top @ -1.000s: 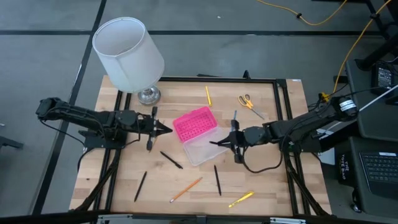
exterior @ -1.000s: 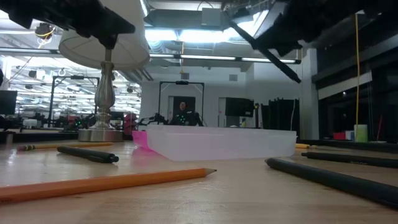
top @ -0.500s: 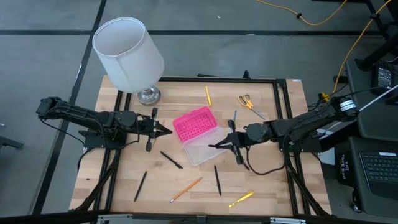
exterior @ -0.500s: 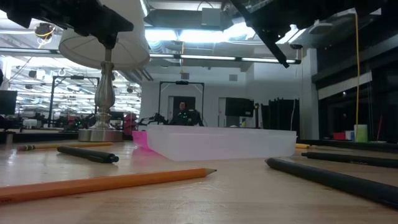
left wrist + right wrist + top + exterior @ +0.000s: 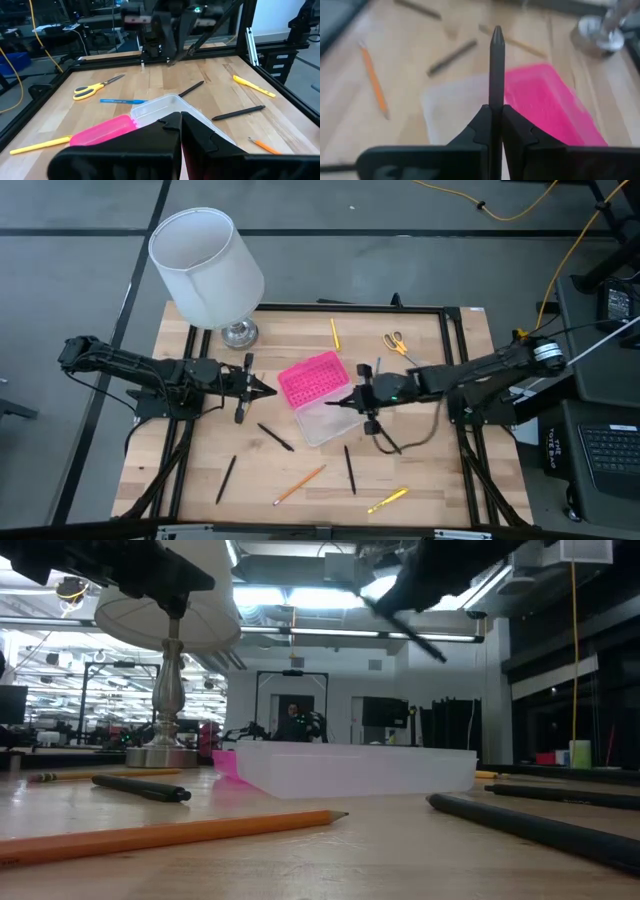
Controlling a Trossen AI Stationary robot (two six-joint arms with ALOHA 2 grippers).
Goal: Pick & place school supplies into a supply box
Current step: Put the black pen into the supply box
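The supply box lies open in mid-table: its pink lid [image 5: 313,378] rests flat beside its clear base [image 5: 325,420]. My right gripper [image 5: 348,401] hangs above the base's right part, shut on a black pen [image 5: 496,55], which the low view shows as a dark slanted bar [image 5: 405,630]. My left gripper [image 5: 264,388] is shut with nothing between its fingers and hovers just left of the lid. Loose supplies lie flat on the wood: scissors [image 5: 398,345], a blue pen [image 5: 377,367], a yellow pencil [image 5: 335,333], black pens [image 5: 275,437] [image 5: 350,469] and an orange pencil [image 5: 300,484]. My right gripper pinches the black pen's shaft [image 5: 496,100] between its two fingers. The pen lies along the fingers and its pointed end [image 5: 497,32] sticks out well past the fingertips. It slants downward toward the table's right and is lifted clear above the clear base.
A white lamp [image 5: 205,265] stands on its metal foot [image 5: 239,333] at the far left corner. Another black pen [image 5: 226,479] and a yellow pen [image 5: 388,500] lie near the front edge. A black frame [image 5: 450,360] borders the table.
My right gripper has carried the black pen toward the table's left and a little up, from the base's right rim to a spot over the base, rolling somewhat as it went. It stays shut on the pen.
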